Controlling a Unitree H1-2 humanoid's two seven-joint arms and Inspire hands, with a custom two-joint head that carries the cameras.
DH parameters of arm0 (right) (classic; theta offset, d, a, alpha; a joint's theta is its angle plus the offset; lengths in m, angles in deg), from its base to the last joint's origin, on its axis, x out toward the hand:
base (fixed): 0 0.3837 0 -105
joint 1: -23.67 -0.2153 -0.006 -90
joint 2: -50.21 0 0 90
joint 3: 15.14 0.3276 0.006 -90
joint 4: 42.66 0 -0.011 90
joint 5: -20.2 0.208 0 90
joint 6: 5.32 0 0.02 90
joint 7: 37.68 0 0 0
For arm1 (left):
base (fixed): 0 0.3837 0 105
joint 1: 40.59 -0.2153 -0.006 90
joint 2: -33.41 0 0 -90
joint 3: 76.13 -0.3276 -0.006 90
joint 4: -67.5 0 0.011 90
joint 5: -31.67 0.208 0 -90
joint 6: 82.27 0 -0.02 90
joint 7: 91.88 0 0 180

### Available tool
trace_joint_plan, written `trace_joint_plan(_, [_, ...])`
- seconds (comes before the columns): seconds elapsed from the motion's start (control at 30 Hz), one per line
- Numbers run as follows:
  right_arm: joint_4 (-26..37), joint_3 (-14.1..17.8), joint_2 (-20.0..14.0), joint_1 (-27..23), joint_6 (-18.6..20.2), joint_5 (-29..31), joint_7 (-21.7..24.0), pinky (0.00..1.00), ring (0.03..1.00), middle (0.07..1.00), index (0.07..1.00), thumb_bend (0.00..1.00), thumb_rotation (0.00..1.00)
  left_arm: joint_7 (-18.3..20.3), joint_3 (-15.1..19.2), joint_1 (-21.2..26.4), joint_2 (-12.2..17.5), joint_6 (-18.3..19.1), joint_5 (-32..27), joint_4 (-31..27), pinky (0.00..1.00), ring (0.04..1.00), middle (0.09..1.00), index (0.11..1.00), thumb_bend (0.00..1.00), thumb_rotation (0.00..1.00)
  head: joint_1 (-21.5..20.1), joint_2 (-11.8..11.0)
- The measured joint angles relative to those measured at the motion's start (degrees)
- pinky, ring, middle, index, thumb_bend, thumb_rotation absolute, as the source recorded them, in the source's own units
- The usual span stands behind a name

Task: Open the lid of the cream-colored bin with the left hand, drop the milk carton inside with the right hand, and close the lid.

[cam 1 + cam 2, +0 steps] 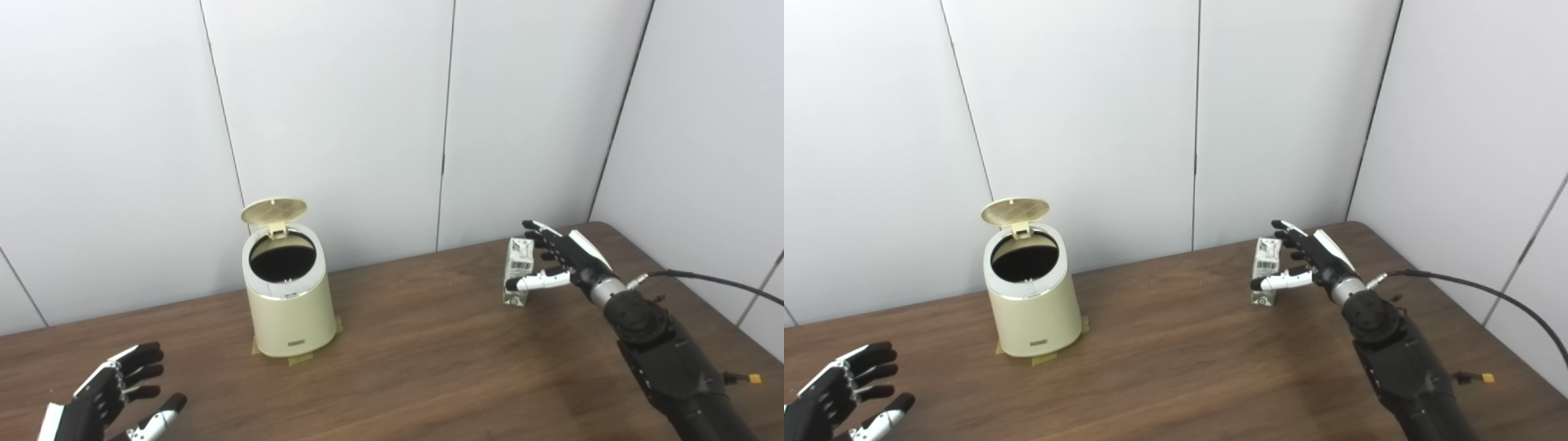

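Broadly, the wooden table [429,367] carries everything, and on its left half stands the cream bin [288,294], held in place by tape at its base, probably so it won't slide when touched. Its lid [274,211] is already tipped up on the rear hinge, leaving the dark mouth clear for a drop from above. Well apart to the right, the right hand [554,260] reaches around the milk carton [517,272], which stands upright on the table; the thumb crosses the carton's front and the fingers extend open along its far side, so the grip has not yet tightened. Near the bottom left corner, the left hand [113,392] hovers with fingers spread, holding nothing, seemingly waiting clear of the bin until the lid needs closing
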Motion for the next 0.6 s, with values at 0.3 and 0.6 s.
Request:
trace_joint_plan(0.3, [-0.9, -0.1, 3.6, -0.4, -0.8, -0.1, -4.4, 0.74, 0.805, 0.844, 0.856, 0.79, 0.07, 0.2, 0.0, 0.0, 0.0, 0.0, -0.3, 0.0, 0.67, 0.735, 0.758, 0.760, 0.56, 0.00, 0.0, 0.4])
trace_joint_plan(0.6, [-7.0, 0.4, 4.9, -1.9, -5.2, 0.1, -8.9, 0.64, 0.717, 0.780, 0.796, 0.77, 0.05, 0.5, 0.0, 0.0, 0.1, 0.0, -0.4, 0.0, 0.69, 0.745, 0.766, 0.769, 0.55, 0.00, 0.1, 0.6])
